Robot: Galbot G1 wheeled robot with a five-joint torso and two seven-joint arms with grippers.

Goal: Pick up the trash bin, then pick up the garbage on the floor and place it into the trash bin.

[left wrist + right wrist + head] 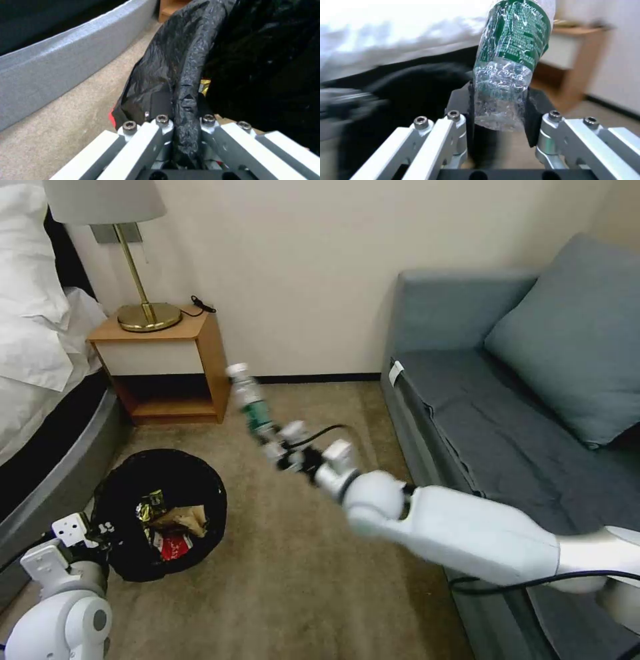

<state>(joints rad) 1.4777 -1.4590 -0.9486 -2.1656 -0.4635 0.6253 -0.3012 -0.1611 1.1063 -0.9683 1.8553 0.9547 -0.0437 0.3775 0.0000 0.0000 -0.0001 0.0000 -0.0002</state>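
The trash bin (pixel 160 513), round with a glossy black liner, hangs low at the left, and my left gripper (pixel 100 533) is shut on its near rim (pixel 186 100). Inside it lie a yellow-black wrapper (pixel 152 505), a tan paper bag (pixel 187 519) and a red-and-white packet (pixel 175 547). My right gripper (pixel 277 447) is raised above the carpet to the right of the bin and is shut on the lower end of a clear bottle with a green label (pixel 250 403) (pixel 506 75), which points up and away from the arm.
A grey bed frame (pixel 60 453) runs along the left, close beside the bin. A wooden nightstand (pixel 167 367) with a brass lamp (pixel 143 300) stands against the back wall. A grey sofa (pixel 507 407) fills the right side. Beige carpet (pixel 300 580) lies open between them.
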